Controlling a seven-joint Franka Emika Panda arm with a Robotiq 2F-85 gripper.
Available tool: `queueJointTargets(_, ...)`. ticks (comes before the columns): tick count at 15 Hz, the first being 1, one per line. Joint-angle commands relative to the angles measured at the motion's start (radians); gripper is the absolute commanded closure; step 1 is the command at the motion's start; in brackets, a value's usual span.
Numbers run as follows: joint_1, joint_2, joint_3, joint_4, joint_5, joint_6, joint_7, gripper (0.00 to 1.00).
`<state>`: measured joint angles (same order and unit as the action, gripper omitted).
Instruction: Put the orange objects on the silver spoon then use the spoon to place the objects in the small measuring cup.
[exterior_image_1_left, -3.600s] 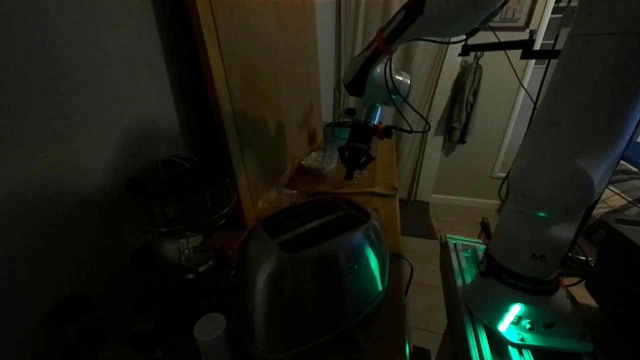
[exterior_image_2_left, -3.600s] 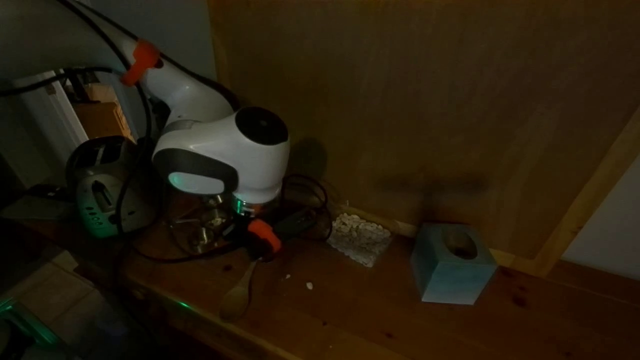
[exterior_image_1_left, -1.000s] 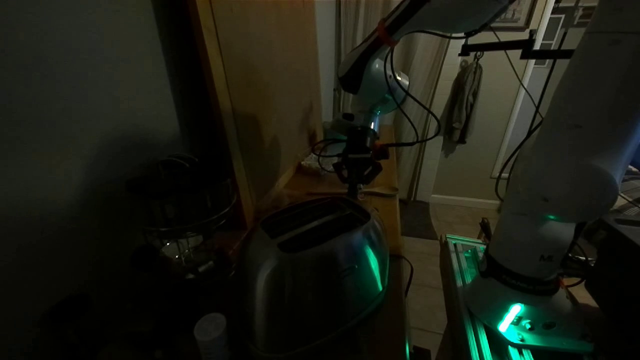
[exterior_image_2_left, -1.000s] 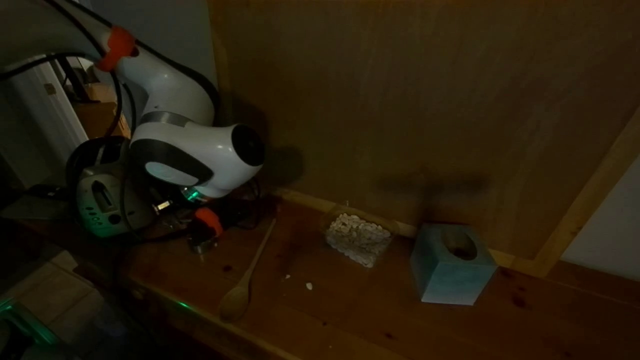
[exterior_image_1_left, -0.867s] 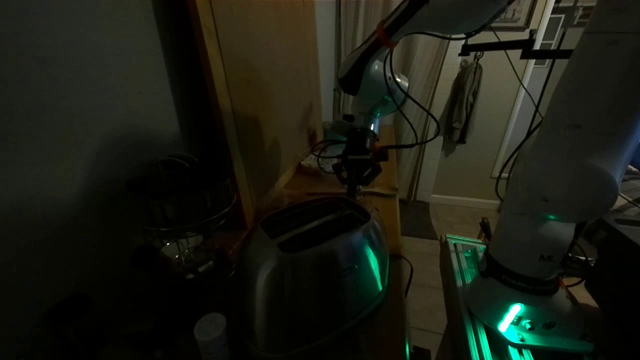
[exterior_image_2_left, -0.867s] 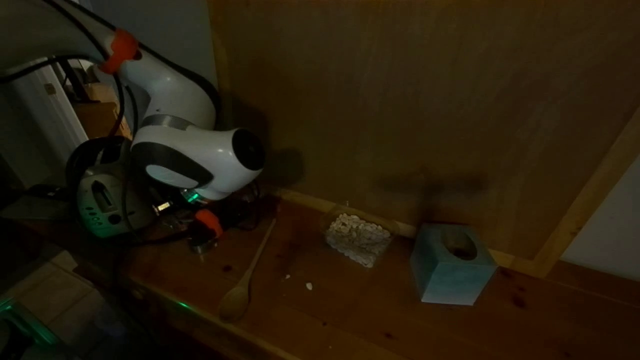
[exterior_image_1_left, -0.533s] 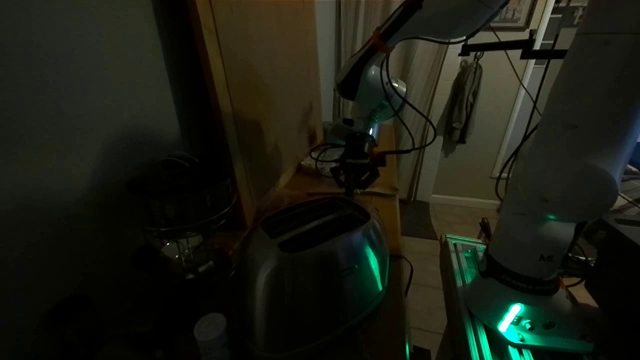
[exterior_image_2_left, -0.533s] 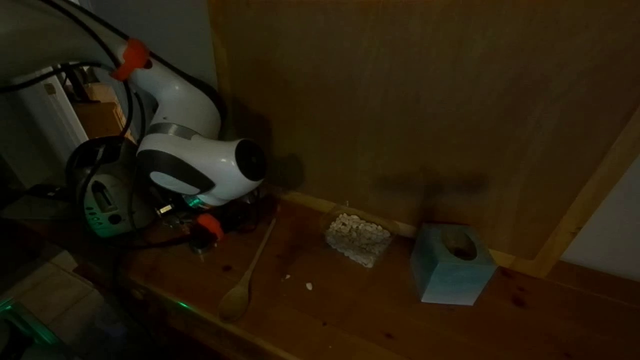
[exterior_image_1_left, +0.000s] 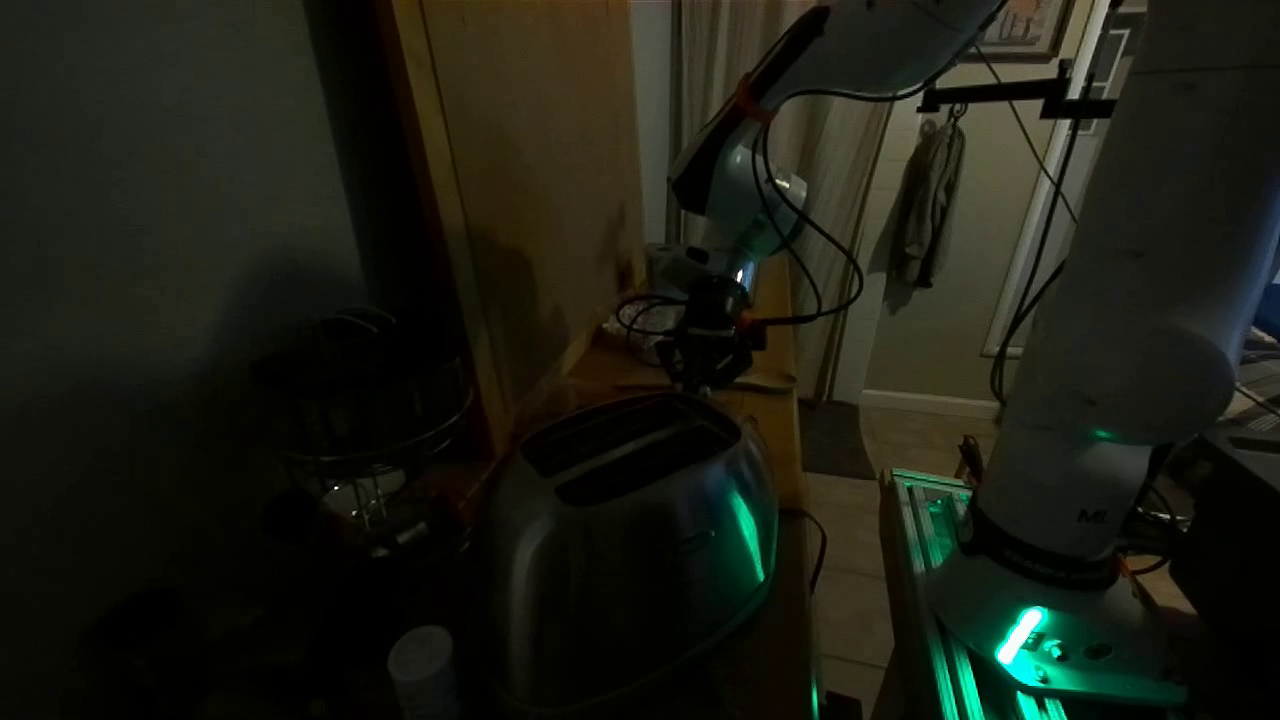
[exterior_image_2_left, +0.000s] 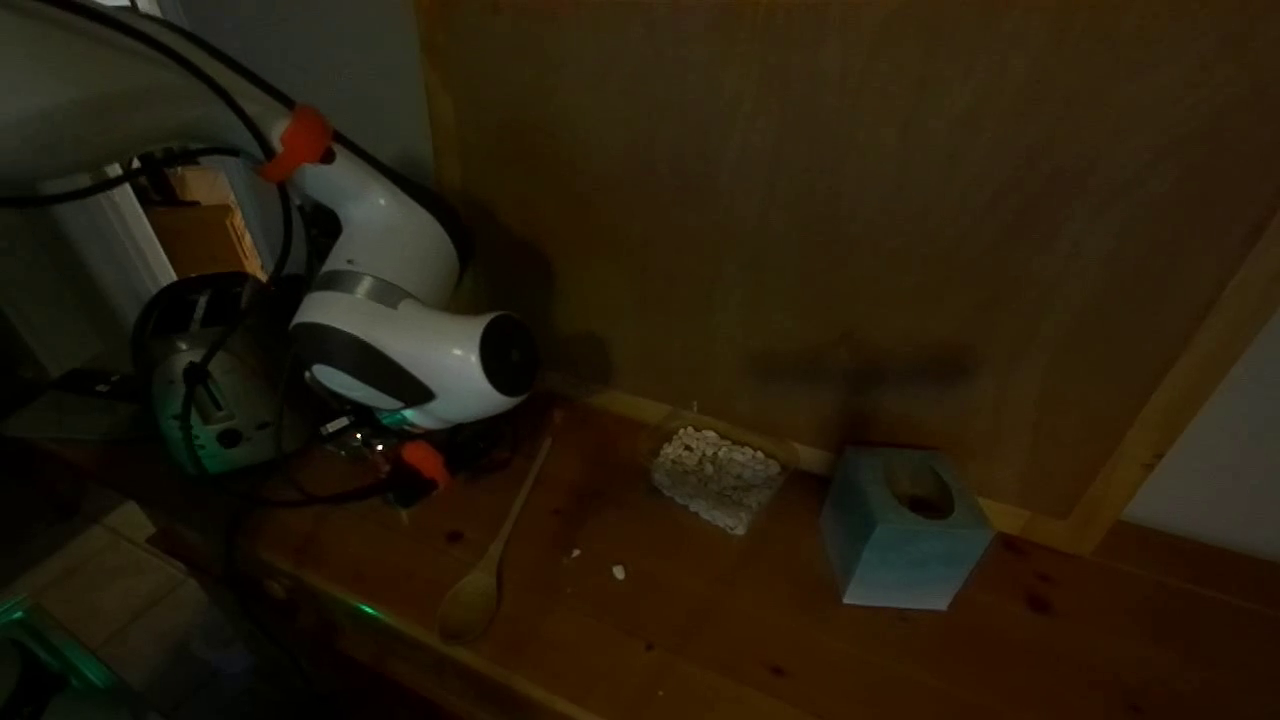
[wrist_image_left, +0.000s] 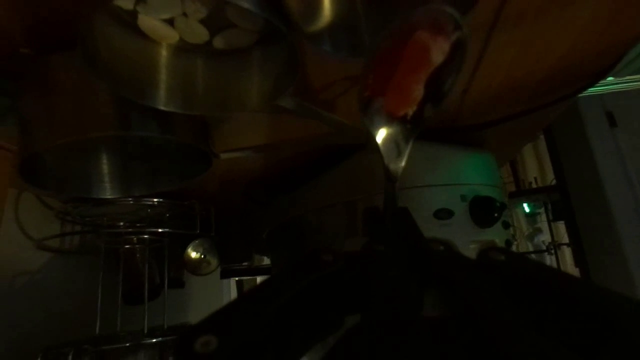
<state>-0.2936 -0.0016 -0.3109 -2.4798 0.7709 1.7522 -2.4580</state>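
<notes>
Wooden panel (exterior_image_2_left: 820, 220): upright at the back, reaching on past the toaster (exterior_image_1_left: 620, 590).
Wooden counter (exterior_image_2_left: 800, 640): under the toaster; its front edge runs along the toaster's side, with floor (exterior_image_1_left: 850, 590) showing between edge and robot base (exterior_image_1_left: 1060, 615).
Open room: stretch of wood beyond the toaster, from wooden spoon (exterior_image_2_left: 468, 606) to tissue box (exterior_image_2_left: 900, 560).
Tissue box: well apart from the toaster; oval opening on top, inside too dark to read.
Clear tub (exterior_image_2_left: 697, 506): between toaster and tissue box, near the panel; holds many white pieces (exterior_image_2_left: 705, 452).
Gripper (wrist_image_left: 390, 215): near the toaster, narrowed on the handle of the silver spoon (wrist_image_left: 395, 142); fingers very dark.
Metal measuring cups: near the toaster; one cup (wrist_image_left: 200, 82) holds white pieces, a second cup (wrist_image_left: 107, 172) is too dark inside to tell. Which is the small one cannot be told.
Wooden spoon: flat beyond the toaster, bowl near the front edge.
Silver spoon: near the toaster, bowl out past the gripper.
Orange object (wrist_image_left: 412, 75): in the silver spoon's bowl.
Loose white pieces (exterior_image_2_left: 618, 572): two, farther from the toaster than the wooden spoon.
</notes>
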Motion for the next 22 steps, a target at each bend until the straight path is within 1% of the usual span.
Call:
queueJointTargets(1, -0.014, 0.039, -0.007, 0.031, 0.051, -0.041, -0.051, 0.96)
queueJointTargets(6, -0.027, 0.067, -0.011, 0.054, 0.087, -0.070, -0.081, 0.96)
queueJointTargets(12, -0.048, 0.113, -0.018, 0.091, 0.092, -0.094, -0.071, 0.96)
queueJointTargets(20, -0.082, 0.185, -0.020, 0.131, 0.125, -0.219, -0.057, 0.96)
queueJointTargets(22, -0.086, 0.196, -0.020, 0.136, 0.126, -0.217, -0.064, 0.96)
